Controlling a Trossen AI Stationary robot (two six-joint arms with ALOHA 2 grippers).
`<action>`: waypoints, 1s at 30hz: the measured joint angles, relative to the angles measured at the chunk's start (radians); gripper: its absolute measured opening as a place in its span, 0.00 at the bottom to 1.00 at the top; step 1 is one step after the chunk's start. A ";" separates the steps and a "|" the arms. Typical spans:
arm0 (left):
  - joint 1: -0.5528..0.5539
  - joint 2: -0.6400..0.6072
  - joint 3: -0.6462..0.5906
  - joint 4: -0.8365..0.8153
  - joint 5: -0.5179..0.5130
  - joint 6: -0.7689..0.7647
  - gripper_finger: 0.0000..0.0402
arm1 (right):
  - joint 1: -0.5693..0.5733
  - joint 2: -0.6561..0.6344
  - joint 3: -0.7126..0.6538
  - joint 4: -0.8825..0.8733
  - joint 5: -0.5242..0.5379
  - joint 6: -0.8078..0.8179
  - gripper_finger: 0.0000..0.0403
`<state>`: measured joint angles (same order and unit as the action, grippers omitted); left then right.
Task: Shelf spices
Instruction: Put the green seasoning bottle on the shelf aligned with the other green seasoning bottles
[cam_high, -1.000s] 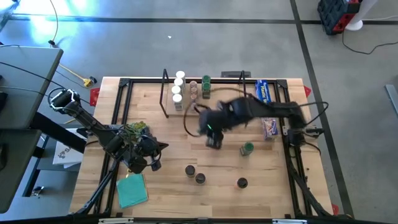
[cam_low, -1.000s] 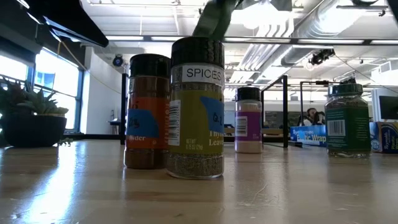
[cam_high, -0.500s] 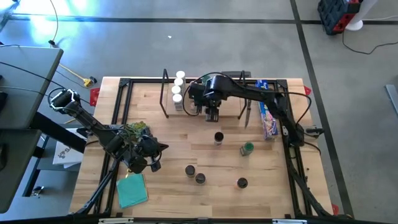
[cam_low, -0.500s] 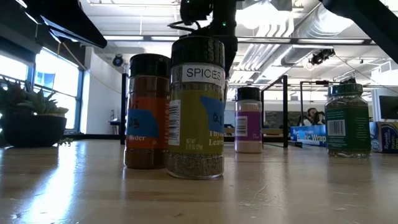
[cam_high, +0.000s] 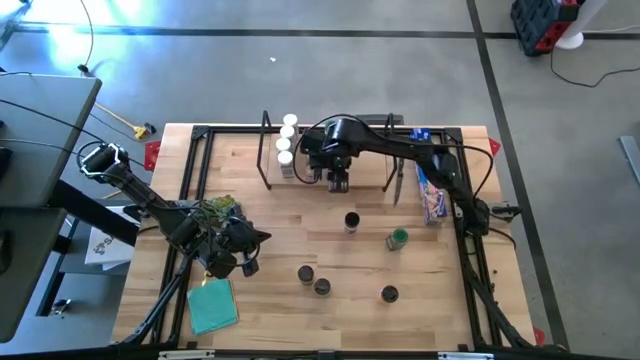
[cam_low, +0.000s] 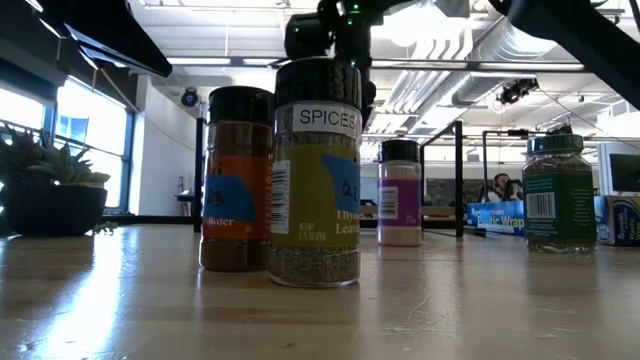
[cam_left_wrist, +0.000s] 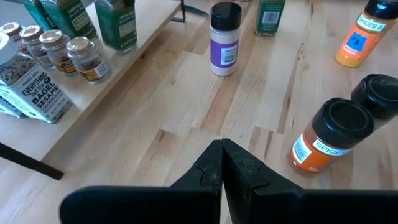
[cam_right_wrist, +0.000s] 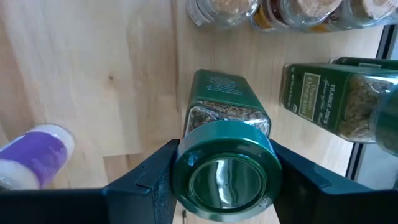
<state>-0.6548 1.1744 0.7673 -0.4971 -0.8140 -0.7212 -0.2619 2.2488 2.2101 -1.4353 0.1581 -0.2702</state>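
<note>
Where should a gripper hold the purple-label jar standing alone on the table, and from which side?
Grip the purple-label jar from straight above, fingers closing on its black lid or just below it. It stands upright with free wood all around, so a vertical approach probably disturbs nothing.

shelf (cam_high: 330, 165): at the bench's (cam_high: 270, 230) far edge, middle
right hand (cam_high: 338, 178): over the shelf, holding a jar (cam_right_wrist: 227, 152)
other jars (cam_high: 287, 145): on the shelf, left of the right hand
loose jars (cam_high: 350, 222): on the bench, in front of the shelf
box (cam_high: 428, 175): right of the shelf
left hand (cam_high: 250, 250): front-left of the shelf
cloth (cam_high: 212, 305): near the bench's front-left corner, well apart from the shelf
</note>
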 joint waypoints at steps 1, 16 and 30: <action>0.000 0.000 0.000 0.001 0.001 0.000 0.00 | -0.001 0.003 0.000 0.002 0.009 0.001 0.47; 0.000 0.000 0.000 0.001 0.001 0.000 0.00 | -0.002 0.003 0.000 0.023 0.097 -0.088 0.55; 0.000 0.000 0.000 0.001 0.001 0.000 0.00 | -0.001 0.003 0.001 0.036 0.169 -0.117 0.64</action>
<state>-0.6548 1.1744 0.7673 -0.4961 -0.8127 -0.7212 -0.2630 2.2520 2.2108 -1.3989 0.3267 -0.3872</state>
